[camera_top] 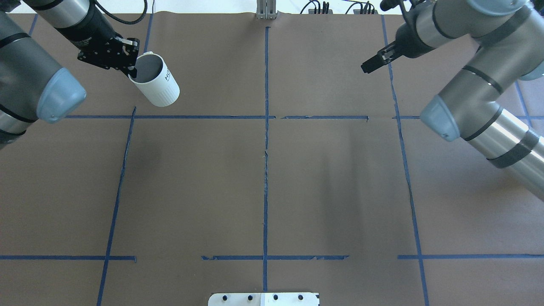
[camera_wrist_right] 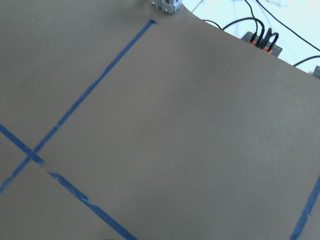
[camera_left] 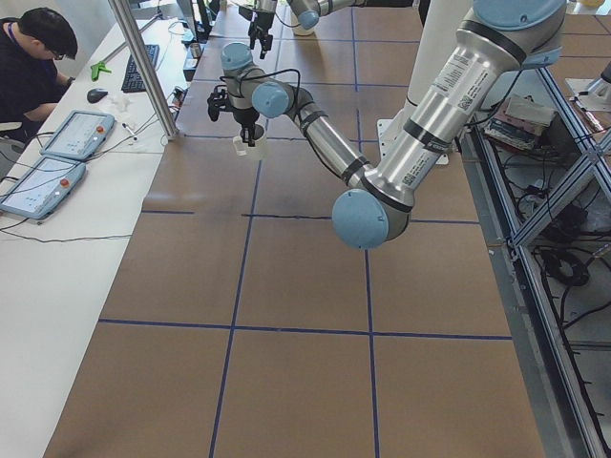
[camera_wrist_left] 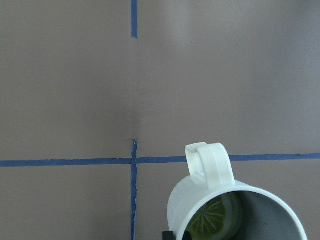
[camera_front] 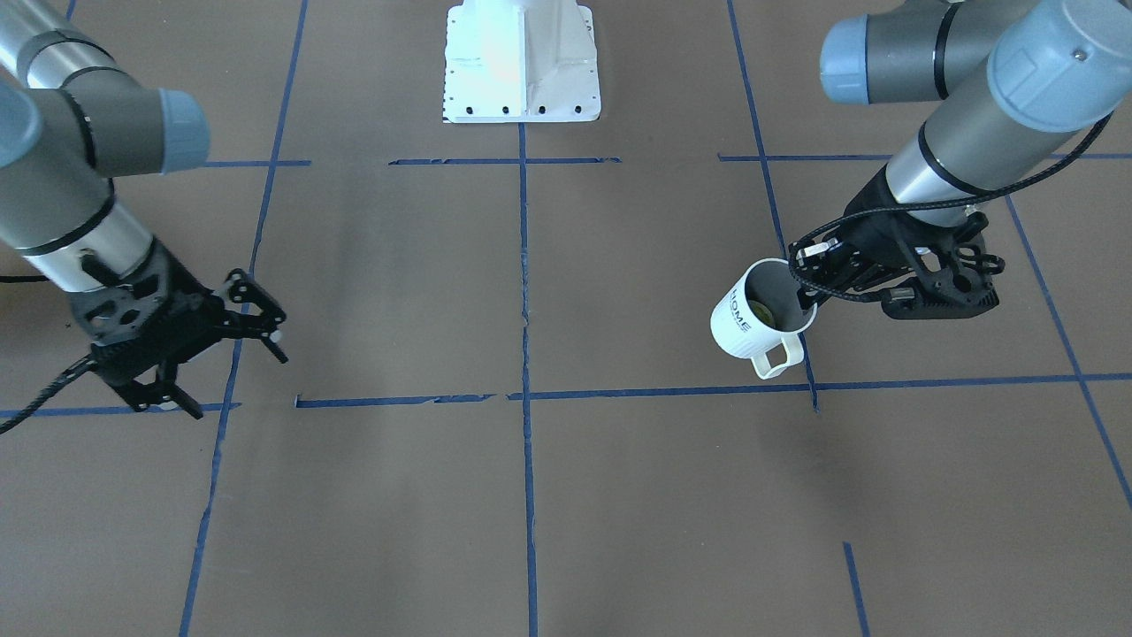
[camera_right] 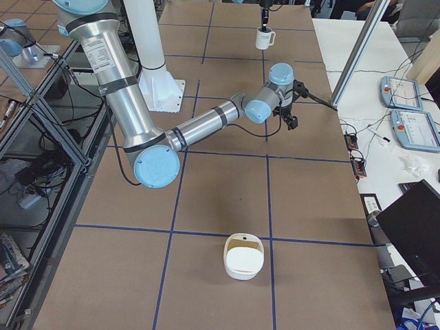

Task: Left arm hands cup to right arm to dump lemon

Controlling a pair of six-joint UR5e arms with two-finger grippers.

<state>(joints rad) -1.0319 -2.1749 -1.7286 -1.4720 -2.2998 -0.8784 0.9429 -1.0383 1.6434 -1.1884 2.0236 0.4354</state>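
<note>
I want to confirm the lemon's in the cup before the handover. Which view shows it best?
The left wrist view: it looks into the cup, showing the lemon at the bottom. The front-facing view shows only a small yellow patch; overhead shows just grey interior; side views are too distant; right wrist misses it.

The left arm (camera_front: 964, 150) slants down toward the worktop's far side, and the left tool (camera_front: 809, 270) is clamped on the rim of the cup (camera_front: 736, 326), carrying it tilted. The right arm (camera_front: 80, 221) slants down well apart from it. The right tool (camera_front: 234, 380) points downward with its fingers spread wide.
</note>
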